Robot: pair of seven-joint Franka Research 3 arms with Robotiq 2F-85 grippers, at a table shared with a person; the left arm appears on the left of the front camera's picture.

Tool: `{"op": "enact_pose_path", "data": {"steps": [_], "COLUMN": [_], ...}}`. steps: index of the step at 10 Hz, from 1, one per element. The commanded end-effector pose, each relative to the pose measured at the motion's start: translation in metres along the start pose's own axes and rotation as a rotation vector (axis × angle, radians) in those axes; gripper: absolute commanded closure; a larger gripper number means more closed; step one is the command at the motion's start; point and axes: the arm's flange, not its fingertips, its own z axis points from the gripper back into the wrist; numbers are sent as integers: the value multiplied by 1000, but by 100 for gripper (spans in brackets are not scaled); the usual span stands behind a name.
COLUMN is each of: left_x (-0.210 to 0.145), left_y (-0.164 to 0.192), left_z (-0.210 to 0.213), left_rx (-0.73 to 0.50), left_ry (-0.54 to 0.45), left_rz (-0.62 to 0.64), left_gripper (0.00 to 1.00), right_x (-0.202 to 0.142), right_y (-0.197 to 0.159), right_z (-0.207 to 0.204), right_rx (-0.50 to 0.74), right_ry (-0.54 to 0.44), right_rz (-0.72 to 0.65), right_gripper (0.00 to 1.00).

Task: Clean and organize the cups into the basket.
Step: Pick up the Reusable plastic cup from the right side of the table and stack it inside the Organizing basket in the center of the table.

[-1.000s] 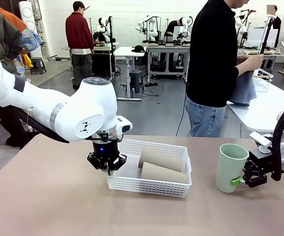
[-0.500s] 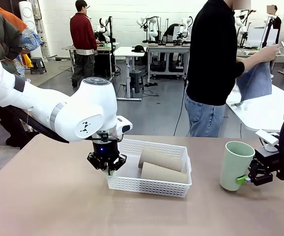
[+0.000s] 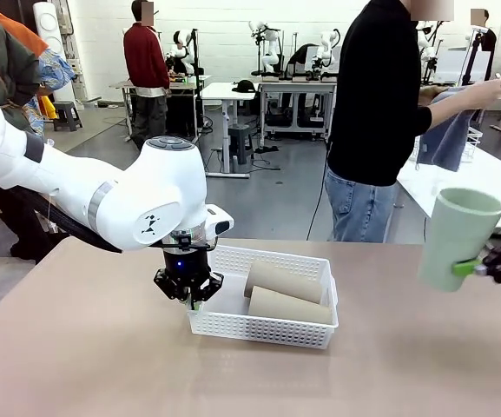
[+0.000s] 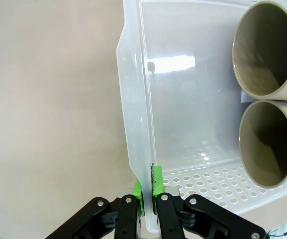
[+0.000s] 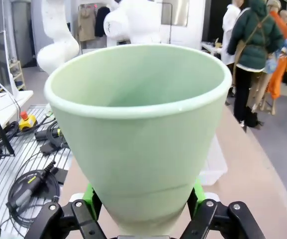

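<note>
**Right tool** (image 5: pixel 143 211): spread to cup width, with the green pads (image 5: pixel 90 197) pressed on opposite sides of the mint green cup (image 3: pixel 458 236). The cup sits between the fingers, gripped near its narrow base, mouth away from the tool and clear of the counter (image 3: pixel 76 365).

**Left tool** (image 4: pixel 147 193): pressed together, pinching the thin end wall of the basket (image 4: pixel 133 124). The two taupe cups (image 3: pixel 283 292) lie on their sides inside, beyond the pinched wall, mouths toward the tool.

**Handling, mint green cup:** Judged rigid, light and empty. The matte surface should give fair friction. The taper widens away from the pads, so a loose grip could let the cup slide or tip. Hold low and square across the diameter.

**Handling, basket:** Judged light, flexible plastic that is likely to skid unless held.
</note>
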Motion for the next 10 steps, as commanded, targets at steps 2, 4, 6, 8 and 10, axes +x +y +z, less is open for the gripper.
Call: {"op": "enact_pose_path", "data": {"steps": [2,4,6,8,10], "left_x": [0,0,0,0,0], "left_y": [-1,-1,-1,-1,-1], "left_z": [3,3,3,3,3], "left_rx": [-5,-5,-5,-5,-5], "left_ry": [-15,-15,-15,-15,-15], "left_rz": [-6,-6,-6,-6,-6], "left_gripper": [100,100,100,100,100], "right_x": [15,26,26,26,85], "right_y": [13,13,13,16,15], "right_z": [5,5,5,6,-35], "right_rx": [-70,-19,-19,-25,-35], "right_ry": [-31,7,7,5,419], "right_rz": [-31,23,23,9,101], "right_gripper": [100,100,100,19,19]}}
